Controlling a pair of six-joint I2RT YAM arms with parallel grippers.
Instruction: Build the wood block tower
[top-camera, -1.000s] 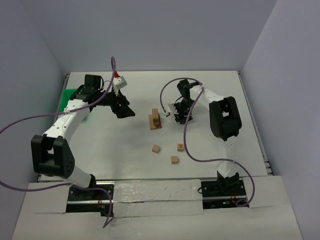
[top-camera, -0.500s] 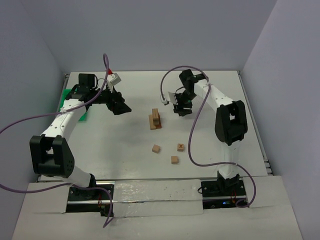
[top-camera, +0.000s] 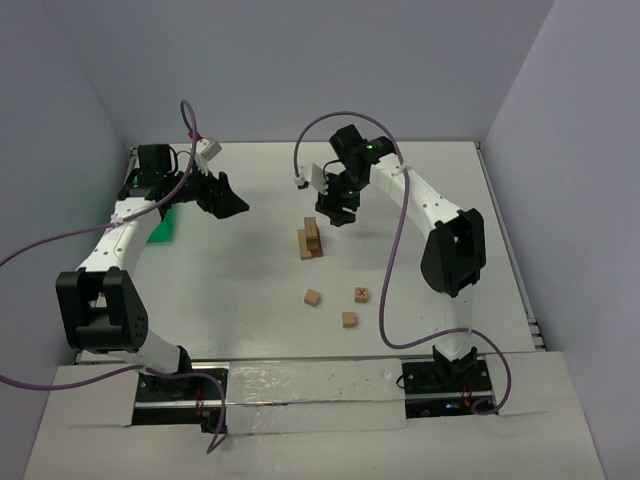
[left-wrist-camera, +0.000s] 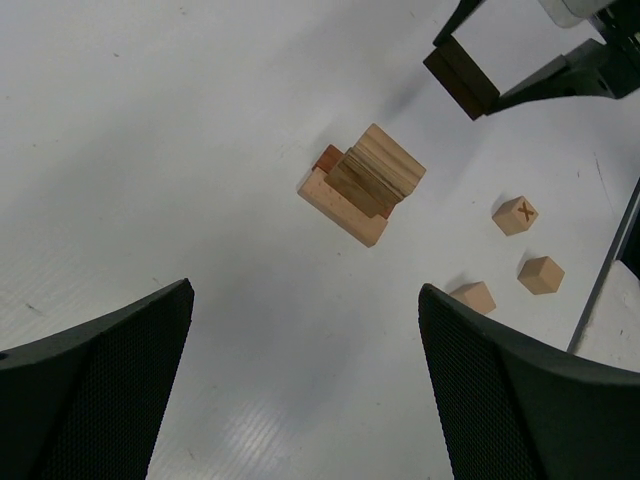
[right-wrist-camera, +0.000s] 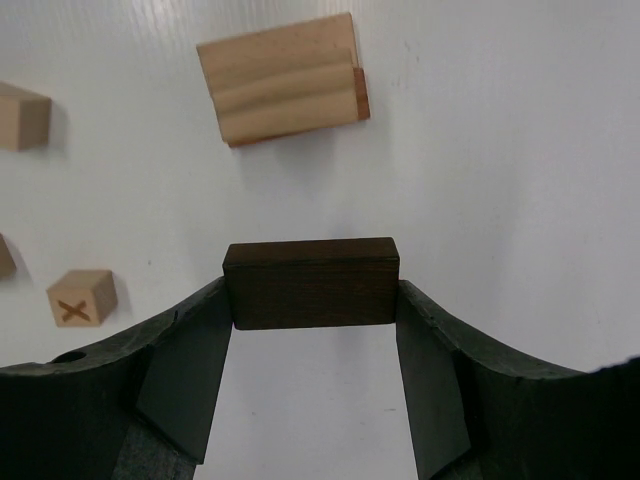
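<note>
Brown so dark it is nearly black, a short wooden bar (right-wrist-camera: 311, 283) is pinched end to end between the two fingers of the right gripper (top-camera: 335, 212). It is held off the white surface (top-camera: 240, 290) just beyond the tower (top-camera: 311, 240) and slightly to its right, on the side away from the arm bases. The tower is a low stack of light-tan wooden blocks, with a pale bar at its foot, a reddish-brown block (left-wrist-camera: 328, 160) showing at one edge, and layered tan pieces on top.

Three small tan wooden cubes lie loose on the near side of the tower, well apart from it and from one another. A plain cube (top-camera: 313, 297) is almost straight in front of it, the cube marked with an X (top-camera: 361, 294) lies further right, and another plain cube (top-camera: 349, 319) is nearest the arm bases.

The left gripper (top-camera: 228, 200) hangs well to the left of the tower, its fingers spread wide and empty. A green plastic tray (top-camera: 163, 228) lies farther left again, partly hidden by the left arm.
</note>
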